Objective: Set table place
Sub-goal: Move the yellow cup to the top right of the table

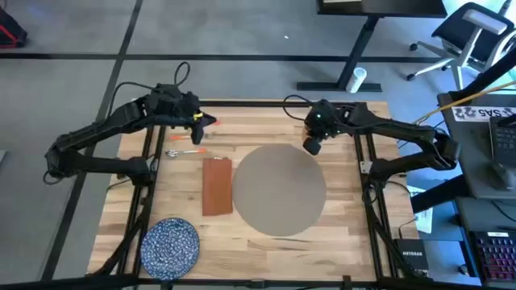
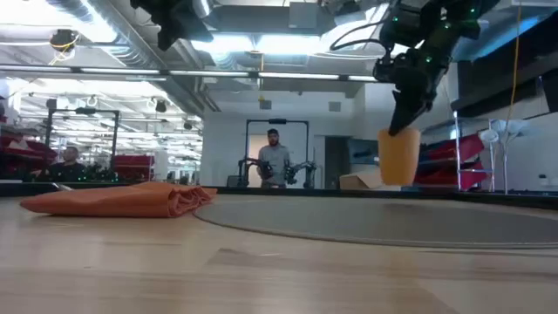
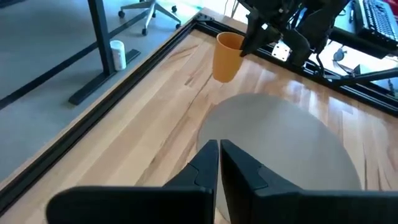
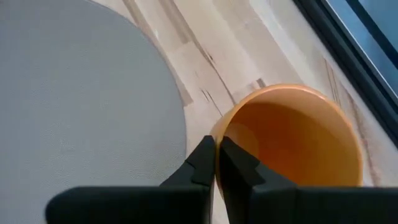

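The large round grey-beige placemat lies flat on the light wooden plank tabletop, right of centre and nearer the far edge than the near one. The right tool hangs over the far rim of the placemat with its two dark fingers pinched together on the rim of an orange plastic cup. In the low view the cup hangs upright, held clear above the tabletop, just beyond the far edge of the placemat. The right wrist view looks down into the open mouth of the cup, which sits beside the placemat's curved edge.

The left tool waits over the far left part of the tabletop, its fingers closed against each other and gripping nothing.

A rust-red rectangular folded napkin lies just left of the placemat. Far of the napkin lies a small utensil with an orange handle. A blue speckled round plate sits at the near left corner, well apart from the placemat.
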Action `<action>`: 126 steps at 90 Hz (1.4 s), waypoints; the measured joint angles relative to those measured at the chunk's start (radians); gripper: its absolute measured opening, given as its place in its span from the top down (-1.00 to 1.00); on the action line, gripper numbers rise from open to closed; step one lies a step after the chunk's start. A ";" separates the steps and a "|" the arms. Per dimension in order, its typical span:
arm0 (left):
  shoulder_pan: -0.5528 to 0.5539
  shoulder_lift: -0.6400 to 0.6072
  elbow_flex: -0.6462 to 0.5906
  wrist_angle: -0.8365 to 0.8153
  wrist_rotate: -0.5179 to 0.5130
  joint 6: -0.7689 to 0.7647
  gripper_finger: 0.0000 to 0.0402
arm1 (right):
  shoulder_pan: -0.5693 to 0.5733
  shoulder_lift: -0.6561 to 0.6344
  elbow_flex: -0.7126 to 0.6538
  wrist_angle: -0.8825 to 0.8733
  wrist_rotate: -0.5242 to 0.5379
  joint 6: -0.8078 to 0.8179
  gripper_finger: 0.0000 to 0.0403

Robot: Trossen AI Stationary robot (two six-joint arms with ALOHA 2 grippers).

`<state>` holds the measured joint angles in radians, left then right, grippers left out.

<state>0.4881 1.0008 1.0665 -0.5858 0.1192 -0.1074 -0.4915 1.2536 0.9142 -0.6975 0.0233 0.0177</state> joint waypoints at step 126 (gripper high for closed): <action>0.003 0.000 0.000 -0.005 0.000 0.011 1.00 | 0.000 0.035 -0.092 0.107 0.017 0.022 1.00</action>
<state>0.4915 1.0008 1.0667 -0.5910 0.1191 -0.0963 -0.4915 1.2884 0.8227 -0.5904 0.0404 0.0397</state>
